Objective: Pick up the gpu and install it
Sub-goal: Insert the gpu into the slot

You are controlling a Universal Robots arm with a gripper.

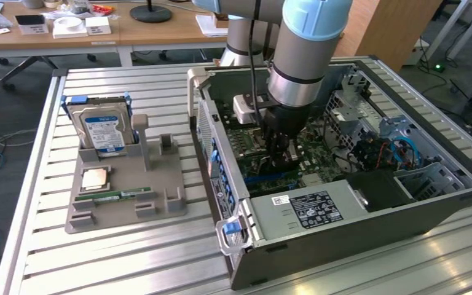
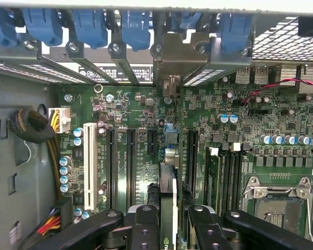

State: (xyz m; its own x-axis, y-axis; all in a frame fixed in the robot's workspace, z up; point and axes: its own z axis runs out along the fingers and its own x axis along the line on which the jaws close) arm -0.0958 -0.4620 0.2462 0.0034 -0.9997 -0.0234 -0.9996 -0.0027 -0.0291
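- Open computer case point(image 1: 343, 227) on the slatted tabletop point(image 1: 137, 264): my arm reaches down between its walls, with the claw point(image 1: 281, 157) low over the motherboard point(image 2: 219, 120).
- In the wrist view the claw point(image 2: 172, 213) is clamped on the gpu point(image 2: 168, 190). The dark fingers point(image 2: 146, 229) press one on each face, and the card stands on edge between them.
- The gpu is in my grip above the board, well apart from the grey tray point(image 1: 121, 212) at the exterior view's left. There the hard drive point(image 1: 103, 129) stands upright and the RAM stick point(image 1: 121, 195) lies flat.
- The card's long axis runs parallel to the black expansion slots point(image 2: 130, 161). Its far end points at the rear row of bracket openings under the blue latches point(image 2: 135, 26).
- Across the board, the card lies between the paired long slots beside the white slot point(image 2: 89, 166) and the single long slot point(image 2: 191, 156) nearer the CPU socket point(image 2: 276, 203).
- The card hides whatever lies directly under it, so I cannot tell whether its lower edge touches a connector or hangs above one.
- I judge that seating turns on this one line-up: the card's edge square over what it hides, with its length kept along the slots and aimed at the rear openings.
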